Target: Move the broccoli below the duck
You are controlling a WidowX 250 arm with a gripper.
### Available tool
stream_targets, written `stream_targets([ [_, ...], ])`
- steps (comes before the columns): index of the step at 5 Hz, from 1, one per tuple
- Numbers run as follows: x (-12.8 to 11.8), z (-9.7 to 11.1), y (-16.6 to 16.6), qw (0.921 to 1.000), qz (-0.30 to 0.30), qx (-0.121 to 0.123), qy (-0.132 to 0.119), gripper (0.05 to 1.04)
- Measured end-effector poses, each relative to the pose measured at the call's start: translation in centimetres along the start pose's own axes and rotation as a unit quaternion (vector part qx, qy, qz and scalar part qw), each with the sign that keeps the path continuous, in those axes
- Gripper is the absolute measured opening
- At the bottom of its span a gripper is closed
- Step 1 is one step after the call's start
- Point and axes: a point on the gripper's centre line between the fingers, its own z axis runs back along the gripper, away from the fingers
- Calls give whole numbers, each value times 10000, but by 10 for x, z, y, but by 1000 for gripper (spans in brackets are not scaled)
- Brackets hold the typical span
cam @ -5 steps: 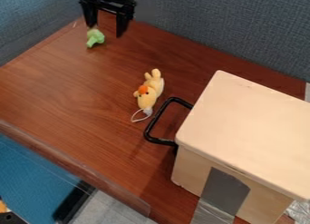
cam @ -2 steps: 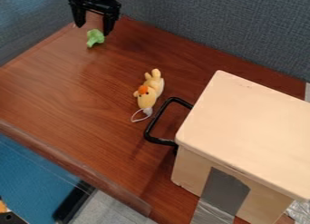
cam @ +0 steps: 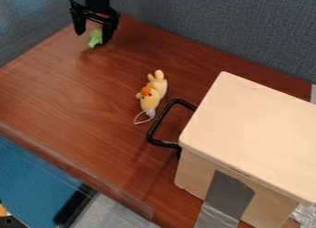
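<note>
The pincer (cam: 93,38) is hanging spread about the broccoli (cam: 94,39), which is lying near the far corner of the worktop (cam: 74,88); off-centre closing is probably risking a sideways knock.

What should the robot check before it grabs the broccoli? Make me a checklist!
1. Gripper open: ok, its two fingers are spread apart.
2. Broccoli between the fingers: ok as this view shows it, though the right depth is hard to judge.
3. Fingers low enough to pinch: cannot tell.
4. Duck away from the gripper: ok, it lies on the table well apart.
5. Box handle away from the gripper: ok, it's over past the duck.
6. Broccoli below the duck: not ok, it's above it in the picture.
</note>
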Motion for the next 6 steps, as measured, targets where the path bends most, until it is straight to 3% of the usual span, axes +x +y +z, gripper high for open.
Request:
stream_targets([
  [2,10,-17,-2,10000,18,32,81,999],
  [3,14,-18,-3,10000,40,36,56,946],
  [4,14,-21,-5,9999,96,31,22,730],
  [5,2,-17,-11,9999,136,-10,65,727],
  [6,-13,11,-30,9998,111,10,-156,727],
])
